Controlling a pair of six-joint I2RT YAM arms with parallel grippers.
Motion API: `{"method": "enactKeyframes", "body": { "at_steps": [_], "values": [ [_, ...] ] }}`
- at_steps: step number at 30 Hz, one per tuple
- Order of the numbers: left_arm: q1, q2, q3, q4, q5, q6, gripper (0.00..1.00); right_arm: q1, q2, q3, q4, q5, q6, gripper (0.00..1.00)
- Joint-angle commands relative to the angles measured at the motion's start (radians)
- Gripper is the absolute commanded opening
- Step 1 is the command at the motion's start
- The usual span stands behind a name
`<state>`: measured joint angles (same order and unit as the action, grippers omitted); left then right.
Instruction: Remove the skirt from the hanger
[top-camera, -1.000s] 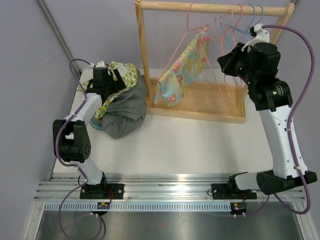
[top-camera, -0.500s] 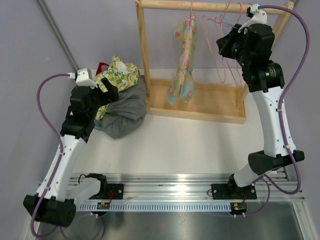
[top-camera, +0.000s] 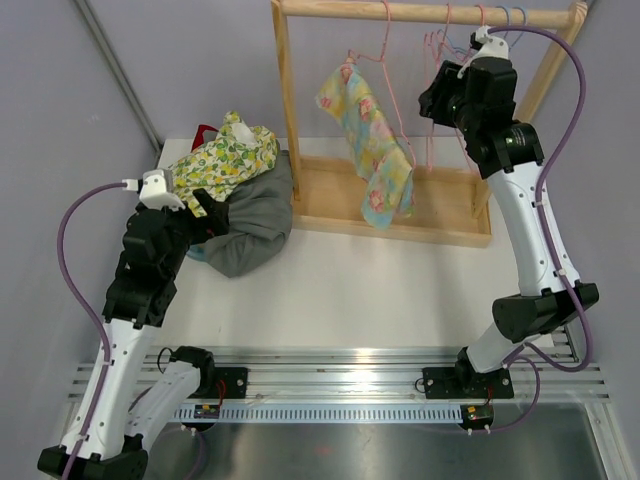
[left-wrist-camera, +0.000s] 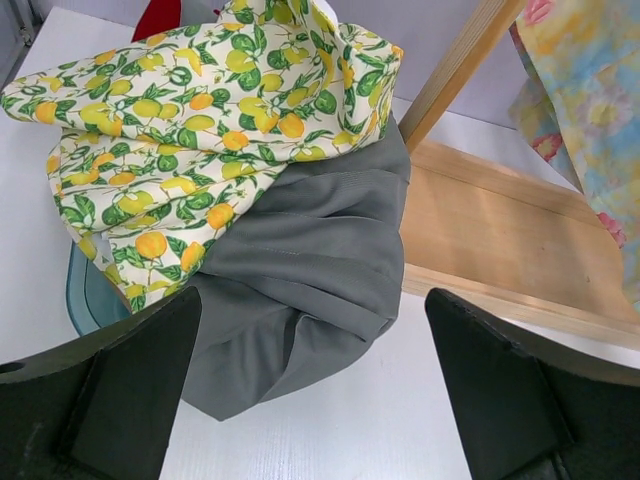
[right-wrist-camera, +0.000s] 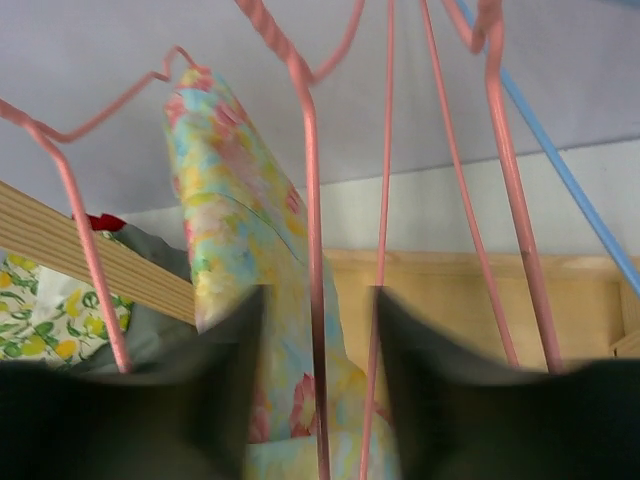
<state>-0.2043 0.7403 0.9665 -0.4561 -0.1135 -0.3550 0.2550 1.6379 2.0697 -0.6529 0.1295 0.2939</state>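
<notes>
The skirt (top-camera: 372, 150), pastel floral cloth, hangs on a pink wire hanger (top-camera: 389, 75) from the wooden rack's top rail (top-camera: 330, 12). In the right wrist view the skirt (right-wrist-camera: 235, 230) sits just behind the hanger wire (right-wrist-camera: 312, 200). My right gripper (top-camera: 436, 100) is up beside the hangers. Its jaws (right-wrist-camera: 318, 300) stand apart, with pink wires running between the blurred fingers and nothing gripped. My left gripper (top-camera: 210, 212) hovers open over the clothes pile at the left, its fingers (left-wrist-camera: 312, 300) wide apart. The skirt's edge (left-wrist-camera: 590, 100) shows at the right of that view.
A lemon-print garment (top-camera: 225, 155) lies on a grey garment (top-camera: 250, 225) left of the rack. The rack's wooden base (top-camera: 440, 205) and left post (top-camera: 284, 110) stand at the back. Several bare pink hangers and a blue hanger (right-wrist-camera: 560, 170) crowd the rail's right end.
My right gripper went from shut to open and moved sideways and slightly down. The skirt swung back and now hangs angled to the right. My left arm rose higher over the pile.
</notes>
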Motion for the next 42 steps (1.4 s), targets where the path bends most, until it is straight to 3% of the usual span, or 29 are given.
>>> {"method": "enactKeyframes", "body": {
  "at_steps": [1,2,3,9,15,20,33,36,38,39,42],
  "values": [
    [-0.004,-0.005,-0.014,-0.015,-0.014,0.042,0.99,-0.011,-0.073,-0.071,0.048,-0.008,0.011,0.71],
    [-0.004,-0.005,-0.017,-0.019,-0.014,0.047,0.99,-0.011,-0.088,-0.107,0.053,-0.030,0.011,0.93],
    [-0.004,-0.005,-0.023,-0.023,-0.021,0.050,0.99,-0.011,-0.104,-0.120,0.055,-0.039,0.014,0.99],
    [-0.004,-0.025,-0.083,-0.015,-0.025,0.056,0.99,-0.010,-0.196,-0.158,0.062,-0.154,0.021,0.99],
    [-0.004,-0.048,-0.146,0.005,-0.017,0.048,0.99,-0.005,-0.198,-0.076,0.082,-0.290,0.024,0.99],
    [-0.004,-0.050,-0.143,0.008,-0.023,0.056,0.99,0.015,-0.107,0.036,0.093,-0.372,0.031,0.99],
    [-0.004,-0.056,-0.143,0.010,-0.025,0.073,0.99,0.032,0.183,0.244,0.035,-0.361,0.024,0.98],
    [-0.003,-0.056,-0.143,0.011,-0.020,0.073,0.99,0.036,0.185,0.207,0.059,-0.364,0.033,0.52],
    [-0.003,-0.056,-0.143,0.011,-0.020,0.074,0.99,0.038,0.177,0.178,0.065,-0.361,0.042,0.09],
    [-0.003,-0.056,-0.143,0.013,-0.023,0.076,0.99,0.036,0.171,0.172,0.065,-0.358,0.045,0.00],
    [-0.003,-0.058,-0.138,0.017,-0.049,0.073,0.99,0.036,0.139,0.165,0.073,-0.364,0.050,0.00]
  ]
}}
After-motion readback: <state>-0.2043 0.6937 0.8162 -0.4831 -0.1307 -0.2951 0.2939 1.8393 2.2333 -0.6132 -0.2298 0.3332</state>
